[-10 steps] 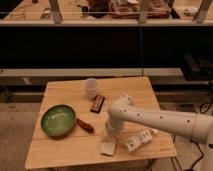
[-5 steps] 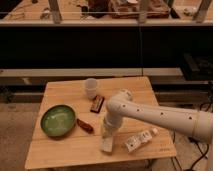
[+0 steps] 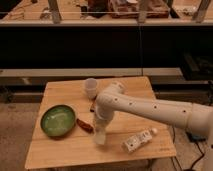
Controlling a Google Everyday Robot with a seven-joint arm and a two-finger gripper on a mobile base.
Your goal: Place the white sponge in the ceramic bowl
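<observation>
Arm swung toward the counter's (image 3: 60, 152) left edge, hand (image 3: 101, 131) near the front edge carrying the white sponge (image 3: 100, 137) pinched, apparently lifted; looks light, soft, squashy, so grip mid-block; green bowl (image 3: 58, 120) sits left.

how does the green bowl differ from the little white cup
The ceramic bowl is green, wide and shallow; the cup is white, narrow and taller. The bowl sits at the table's left, nearer the end effector; the cup stands at the back edge. Both are upright and round.
</observation>
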